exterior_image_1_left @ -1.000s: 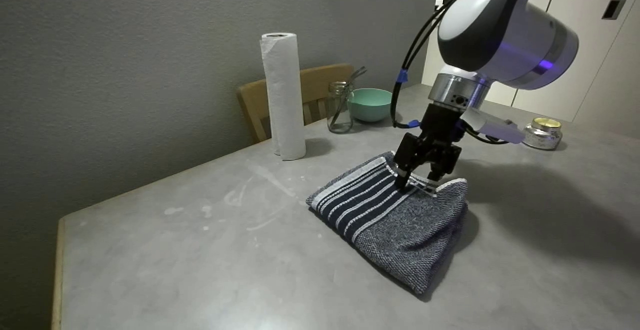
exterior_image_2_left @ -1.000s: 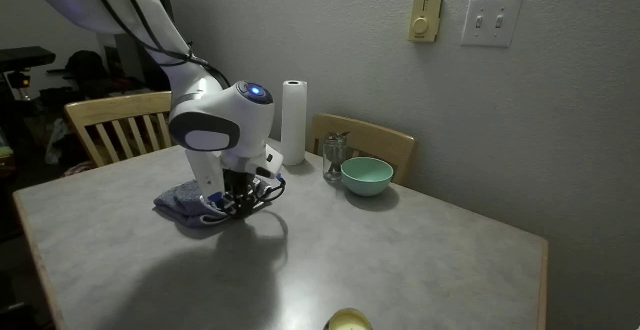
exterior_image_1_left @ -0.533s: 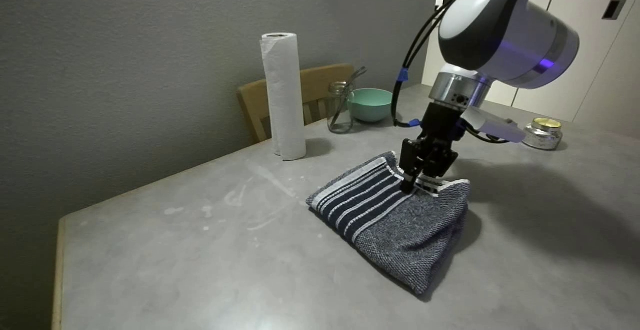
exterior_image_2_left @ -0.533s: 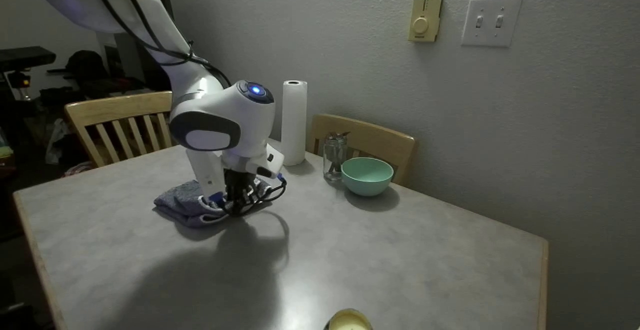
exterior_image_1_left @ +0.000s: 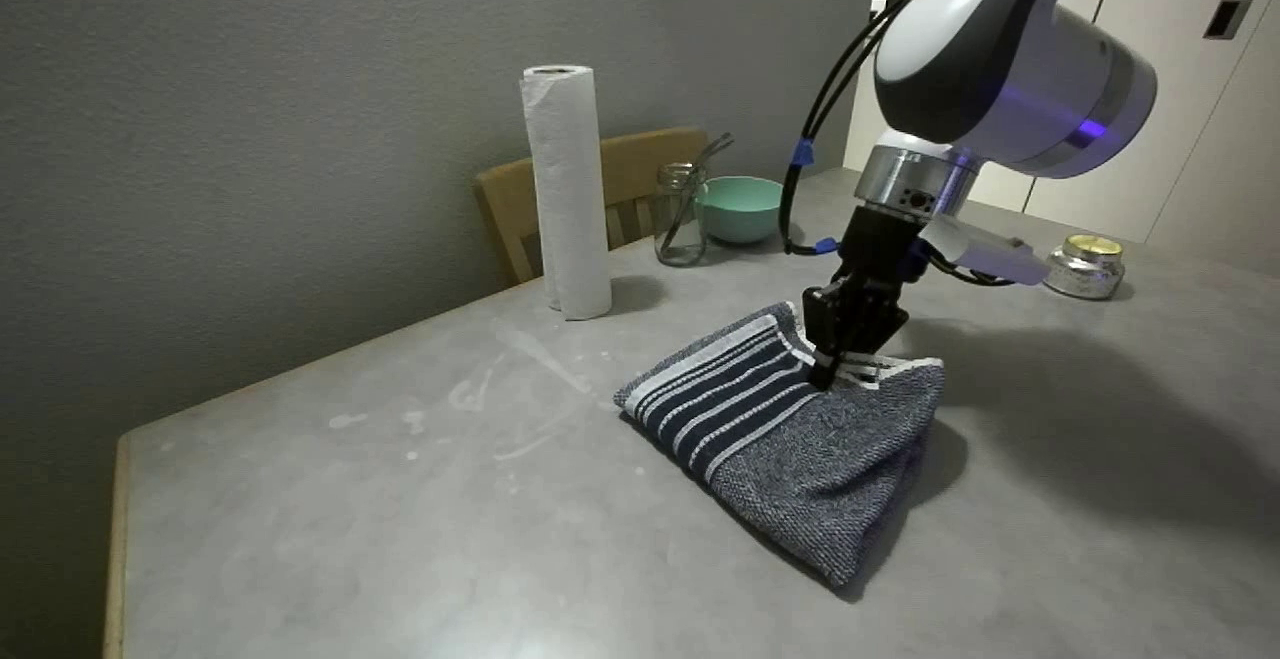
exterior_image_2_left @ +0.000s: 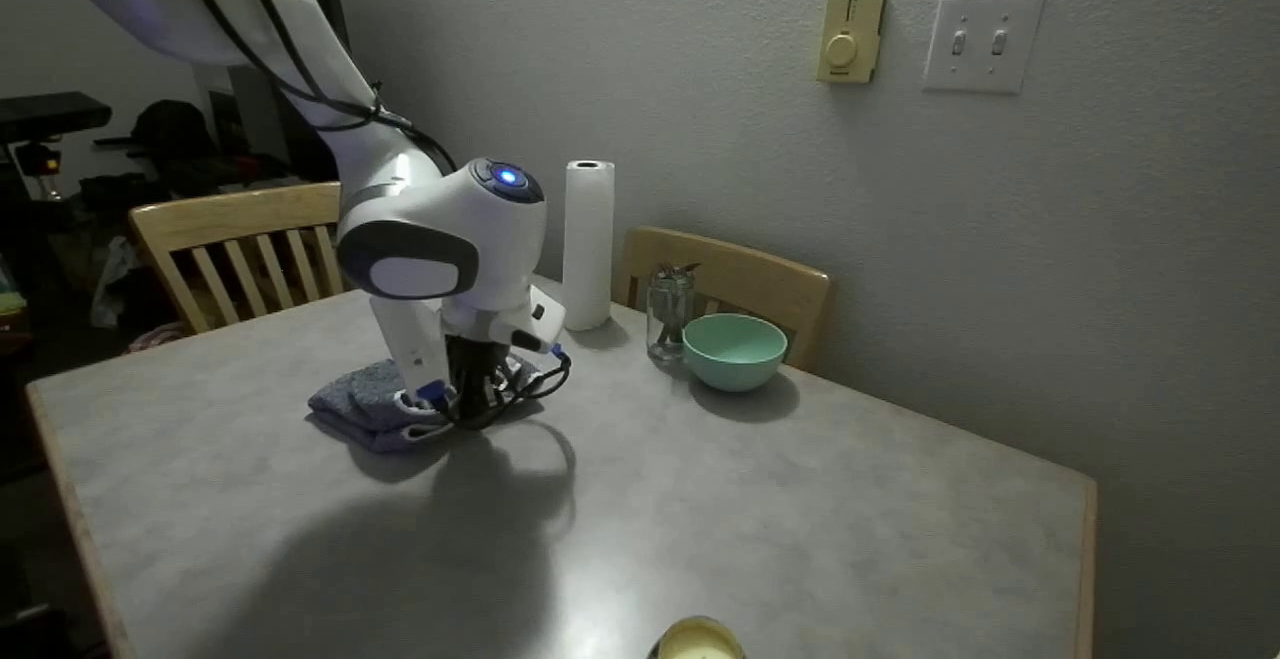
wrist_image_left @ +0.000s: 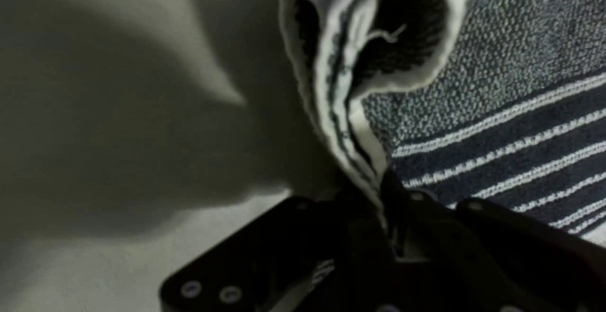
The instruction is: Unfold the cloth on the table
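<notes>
Though tight in the clamped hand (wrist_image_left: 373,188) at one white edge (wrist_image_left: 330,129), the cloth (exterior_image_1_left: 800,454) otherwise below it.

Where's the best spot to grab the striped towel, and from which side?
Probably the white-trimmed edge of the towel, from above: the wrist view shows its layers edge-on, and the gripper pinches them there. The striped band lies flatter, so likely offers less.
</notes>
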### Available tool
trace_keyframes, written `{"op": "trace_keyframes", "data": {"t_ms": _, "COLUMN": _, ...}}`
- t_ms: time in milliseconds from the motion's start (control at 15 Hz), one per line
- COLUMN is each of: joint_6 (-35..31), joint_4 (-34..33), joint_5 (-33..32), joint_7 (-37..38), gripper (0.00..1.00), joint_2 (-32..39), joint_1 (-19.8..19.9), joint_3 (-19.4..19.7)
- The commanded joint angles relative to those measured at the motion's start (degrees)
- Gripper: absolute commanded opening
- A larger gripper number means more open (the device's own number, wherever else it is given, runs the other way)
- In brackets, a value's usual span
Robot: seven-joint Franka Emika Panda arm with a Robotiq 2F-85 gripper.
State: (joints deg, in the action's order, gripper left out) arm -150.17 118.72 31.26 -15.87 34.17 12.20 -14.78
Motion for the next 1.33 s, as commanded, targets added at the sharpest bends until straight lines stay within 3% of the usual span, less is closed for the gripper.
{"op": "trace_keyframes", "data": {"t_ms": 0, "joint_6": -1.50, "joint_4": 2.10, "joint_5": -2.03, "joint_7": 2.47, "gripper": 0.03, "joint_2": -2.11, "joint_1": -2.22, "joint_3": 2.25}}
{"op": "trace_keyframes", "data": {"t_ms": 400, "joint_6": -2.74, "joint_4": 3.48, "joint_5": -2.29, "joint_7": 2.70, "gripper": 0.03, "joint_2": -4.38, "joint_1": -0.57, "joint_3": 4.17}}
{"op": "trace_keyframes", "data": {"t_ms": 467, "joint_6": -2.55, "joint_4": 3.58, "joint_5": -2.21, "joint_7": 2.58, "gripper": 0.37, "joint_2": -4.56, "joint_1": -0.35, "joint_3": 4.43}}
{"op": "trace_keyframes", "data": {"t_ms": 533, "joint_6": -2.37, "joint_4": 3.65, "joint_5": -2.37, "joint_7": 2.72, "gripper": 0.38, "joint_2": -4.64, "joint_1": -0.42, "joint_3": 4.79}}
{"op": "trace_keyframes", "data": {"t_ms": 667, "joint_6": -2.31, "joint_4": 3.64, "joint_5": -2.52, "joint_7": 2.94, "gripper": 0.51, "joint_2": -4.51, "joint_1": -0.53, "joint_3": 5.22}}
{"op": "trace_keyframes", "data": {"t_ms": 1067, "joint_6": -2.00, "joint_4": 3.49, "joint_5": -3.51, "joint_7": 3.86, "gripper": 0.94, "joint_2": -4.30, "joint_1": -1.32, "joint_3": 5.77}}
{"op": "trace_keyframes", "data": {"t_ms": 1267, "joint_6": -1.62, "joint_4": 3.35, "joint_5": -5.17, "joint_7": 5.50, "gripper": 1.00, "joint_2": -4.32, "joint_1": -2.35, "joint_3": 6.55}}
